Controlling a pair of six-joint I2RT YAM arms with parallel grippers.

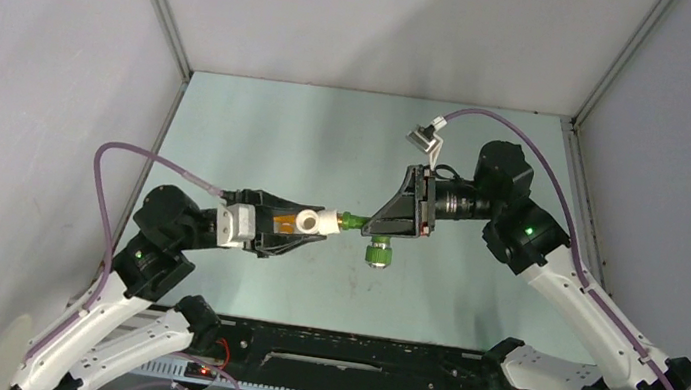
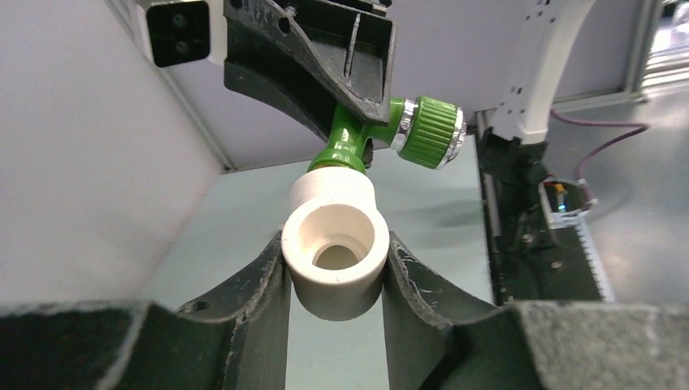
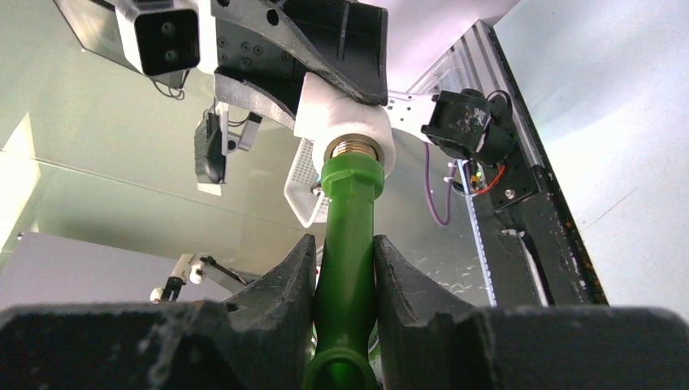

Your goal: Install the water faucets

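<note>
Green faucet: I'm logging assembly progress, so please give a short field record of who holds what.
left gripper: shut on white elbow fitting
right gripper: shut on green faucet, around its body
joint: faucet's threaded end sits in the fitting's mouth, some thread showing
height: both parts held above the table

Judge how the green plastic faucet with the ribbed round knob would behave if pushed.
Probably stiff: the green plastic faucet shows no bending in the right gripper. Its glossy body looks slippery. The round ribbed knob may let it roll.
</note>
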